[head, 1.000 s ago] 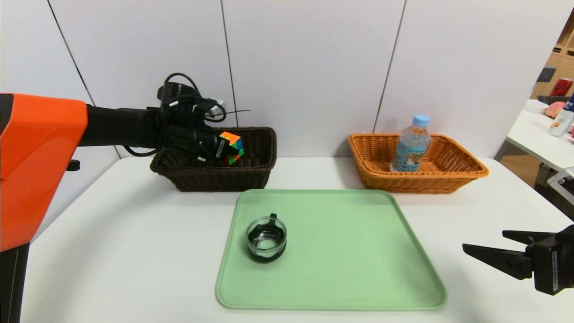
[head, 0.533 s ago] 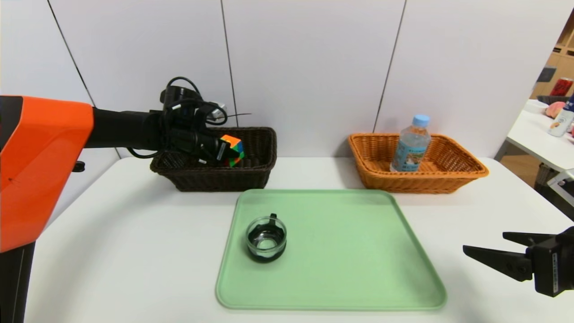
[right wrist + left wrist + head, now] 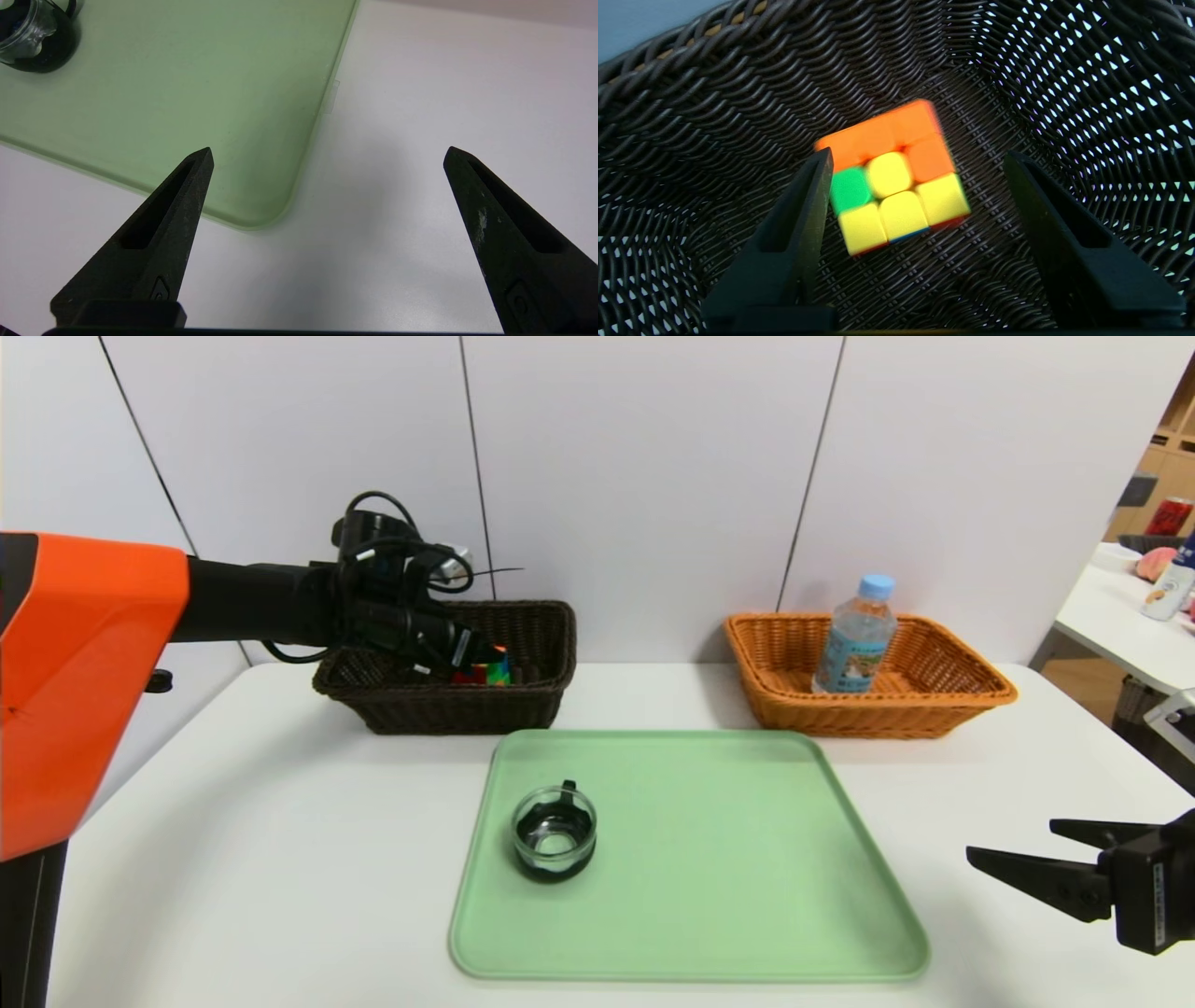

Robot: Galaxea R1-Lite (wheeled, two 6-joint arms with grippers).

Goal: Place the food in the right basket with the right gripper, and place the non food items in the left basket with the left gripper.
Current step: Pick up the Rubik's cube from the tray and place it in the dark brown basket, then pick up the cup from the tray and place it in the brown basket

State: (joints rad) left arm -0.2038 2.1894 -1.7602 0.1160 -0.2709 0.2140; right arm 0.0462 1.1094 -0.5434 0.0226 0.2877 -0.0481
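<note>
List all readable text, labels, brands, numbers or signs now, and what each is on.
No text can be read.
Water bottle: printing on blue label, too small to read.
Right gripper, over the table's right side: white sticker, marks too small.
Left gripper, at the dark basket: pale sticker, illegible.

place: lab-like robot workspace; shown by: cabled robot arm [image 3: 252, 602], white partition panels [image 3: 644, 495]
</note>
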